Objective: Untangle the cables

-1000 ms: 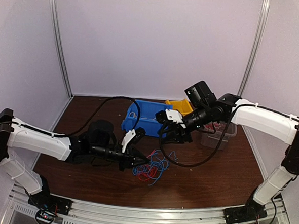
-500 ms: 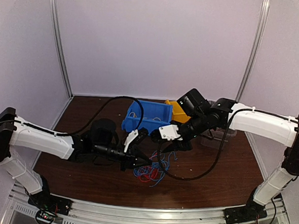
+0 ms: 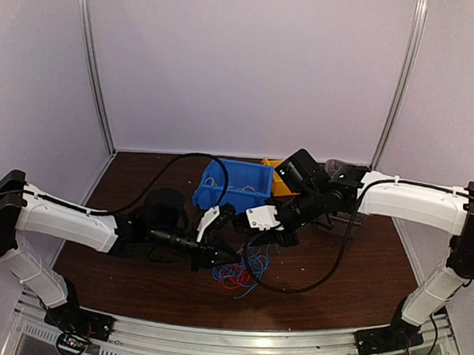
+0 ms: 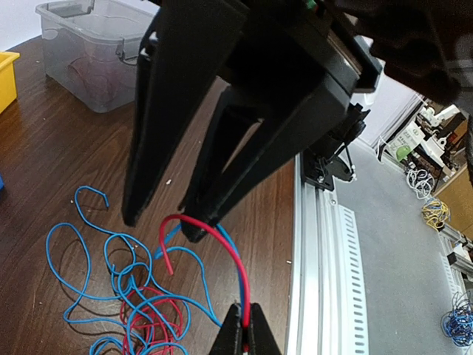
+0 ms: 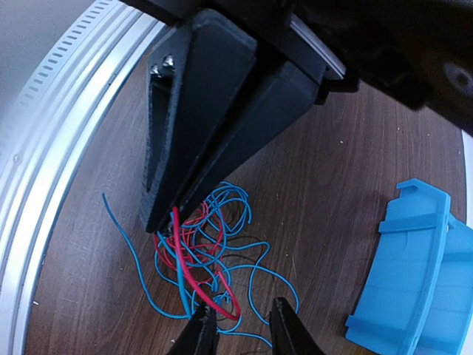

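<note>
- The cables [image 3: 242, 272] lie as a loose heap of blue and red loops on the brown table [image 3: 352, 273], near its front edge and about midway between left and right.
- The left gripper [image 4: 244, 314] reaches in from the left, and its tip sits over the heap.
- Its jaws are pressed together on a red strand [image 4: 238, 270] that arcs up out of the heap. A blue length runs into the same pinch.
- The right gripper [image 5: 241, 310] comes in from the far right and points down at the heap, close to the left gripper.
- Its jaws stand partly apart with a clear gap between them.
- In the right wrist view the red strand crosses that gap near one finger. Nothing there shows it clamped, so this gripper has hold of nothing.
- In the left wrist view the strand's raised bend sits at the right gripper's fingertips.
- A blue bin [image 3: 235, 187] stands just beyond the heap, with a yellow bin [image 3: 281, 176] at its right.
- A clear lidded box [image 4: 89, 52] sits further right on the table.
</note>
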